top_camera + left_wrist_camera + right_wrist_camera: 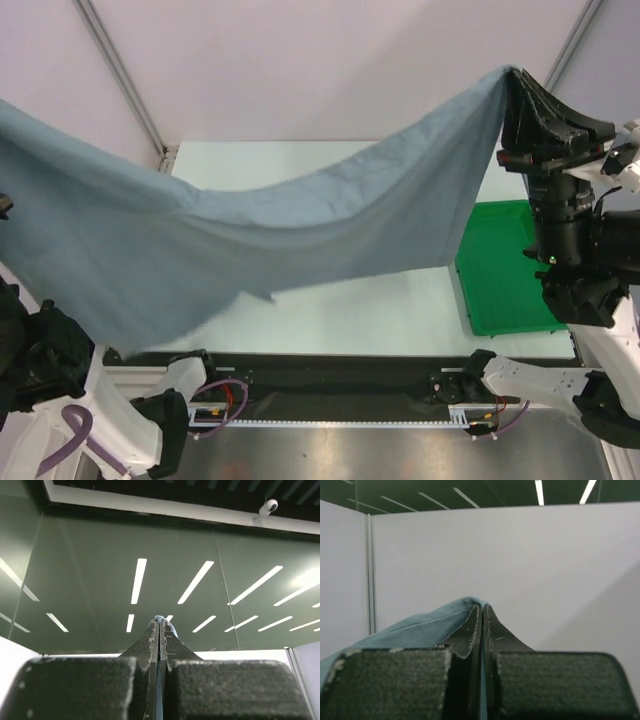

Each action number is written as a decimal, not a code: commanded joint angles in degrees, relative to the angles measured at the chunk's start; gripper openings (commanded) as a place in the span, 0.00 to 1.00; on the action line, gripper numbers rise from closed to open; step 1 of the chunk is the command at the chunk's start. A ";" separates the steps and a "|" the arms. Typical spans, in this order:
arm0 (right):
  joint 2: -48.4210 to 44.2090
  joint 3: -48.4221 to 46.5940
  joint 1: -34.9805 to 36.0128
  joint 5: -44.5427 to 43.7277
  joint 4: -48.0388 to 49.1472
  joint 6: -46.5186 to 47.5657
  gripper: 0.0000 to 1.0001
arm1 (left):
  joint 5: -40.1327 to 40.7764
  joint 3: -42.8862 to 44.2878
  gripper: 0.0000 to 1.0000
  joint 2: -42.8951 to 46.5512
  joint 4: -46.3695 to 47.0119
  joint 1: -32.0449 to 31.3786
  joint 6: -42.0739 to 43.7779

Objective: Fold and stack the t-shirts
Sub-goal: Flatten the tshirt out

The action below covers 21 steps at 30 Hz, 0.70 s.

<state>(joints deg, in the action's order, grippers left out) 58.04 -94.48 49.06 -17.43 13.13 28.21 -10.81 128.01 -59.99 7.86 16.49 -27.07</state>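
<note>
We've got the plain slate blue-grey soft cloth t-shirt (300,230) up off the pale table (350,320), strung between both arms, likely so it hangs open for folding. Our right gripper (482,611) is clamped on the cloth's high right corner, and our left gripper (160,624) is pinching a sliver too. The fabric sags between them, beside the green plastic tray (500,280).

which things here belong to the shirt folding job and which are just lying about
For the job: t-shirt, stretched in the air; left end effector and right end effector, each shut on it.
Just lying about: green tray, on the table's right side.
</note>
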 commanded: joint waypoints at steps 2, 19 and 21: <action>0.49 8.68 -1.23 -6.47 0.75 -3.15 0.00 | -3.24 -3.55 0.00 -6.79 -1.71 0.30 -1.31; 38.43 21.09 -24.18 -2.43 7.88 -27.94 0.00 | 0.95 -7.60 0.00 -52.66 -5.75 -14.12 16.17; 42.22 18.04 -25.06 -2.43 6.66 -27.94 0.00 | -0.26 -3.14 0.00 -63.42 -7.41 -13.59 15.82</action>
<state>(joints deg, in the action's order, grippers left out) 96.92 -72.16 25.96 -16.80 16.62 2.90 -12.16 120.22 -116.29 -1.48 2.33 -13.52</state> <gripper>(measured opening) 0.011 0.008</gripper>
